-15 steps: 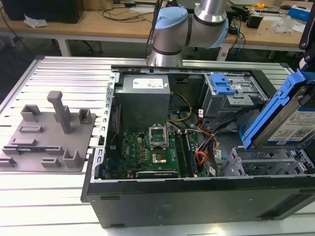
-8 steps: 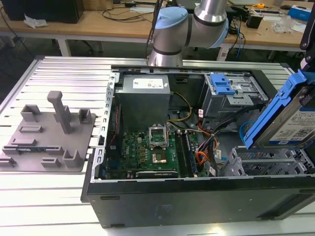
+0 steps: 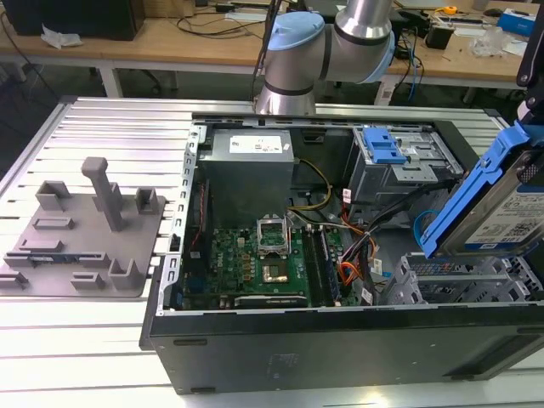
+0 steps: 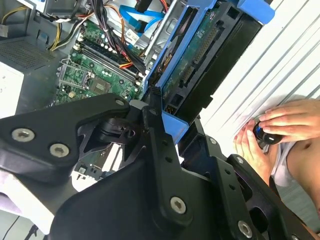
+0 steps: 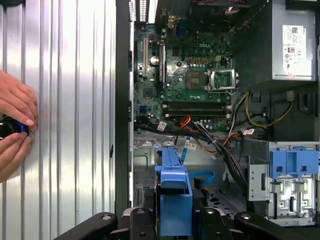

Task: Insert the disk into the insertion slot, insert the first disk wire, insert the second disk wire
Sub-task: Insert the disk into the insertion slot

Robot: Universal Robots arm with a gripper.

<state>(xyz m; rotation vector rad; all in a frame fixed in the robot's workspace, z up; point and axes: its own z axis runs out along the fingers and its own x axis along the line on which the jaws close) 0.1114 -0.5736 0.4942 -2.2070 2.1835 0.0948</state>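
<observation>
Holding: gripper (image 5: 175, 215) clamped on 1 disk (image 3: 510, 212), which is tilted in the air over the slot (image 3: 450, 285), not in it.
Case (image 3: 340, 348): open; holds 1 motherboard (image 3: 263, 255), 1 power supply (image 3: 246, 157) and the slot.
Outside: 2 hands (image 5: 15, 102) on 1 black knob (image 5: 7, 127).

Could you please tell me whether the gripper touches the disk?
Touching: in the second wrist view, the fingers of the gripper press against the blue carrier of the disk.

The ribbed metal table (image 3: 76, 357) carries an open computer case (image 3: 340, 348) and a grey moulded fixture (image 3: 85, 246) (just beside it).
</observation>
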